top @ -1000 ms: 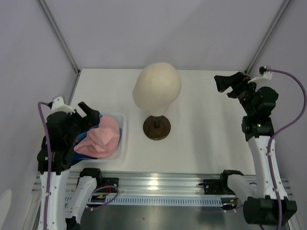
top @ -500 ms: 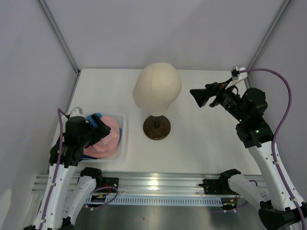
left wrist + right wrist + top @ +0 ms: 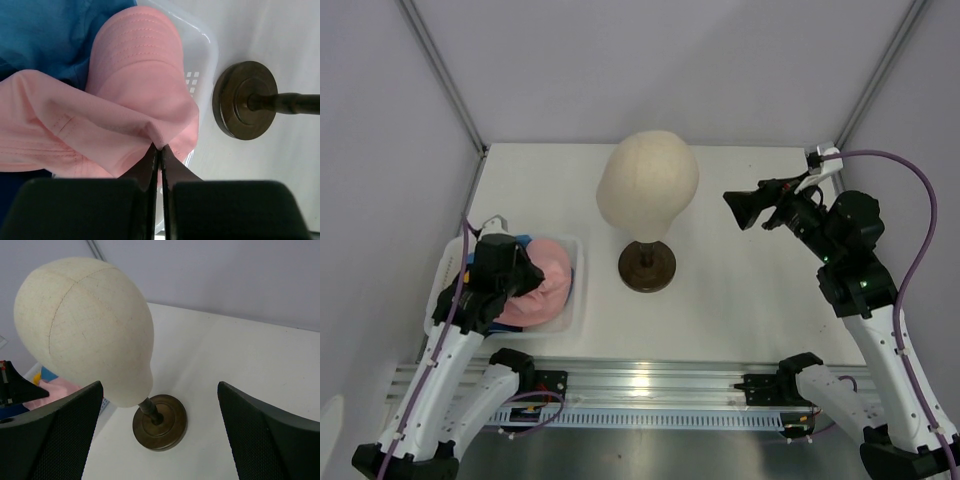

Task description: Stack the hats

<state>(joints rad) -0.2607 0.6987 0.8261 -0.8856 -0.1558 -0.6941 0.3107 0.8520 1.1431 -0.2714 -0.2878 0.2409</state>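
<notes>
Pink hat [image 3: 145, 85] lies crumpled over the light blue hat [image 3: 45, 30] in the clear tray [image 3: 209, 50] at the near left of the table, directly under the left gripper [image 3: 159, 149], whose fingers are pressed together on a raised fold of its fabric. Just right of the tray stands the head form [image 3: 648, 182] on its dark base [image 3: 245, 100], so the lift probably needs height before sideways travel; the right gripper [image 3: 744, 208] hangs spread wide, well apart beyond the form
</notes>
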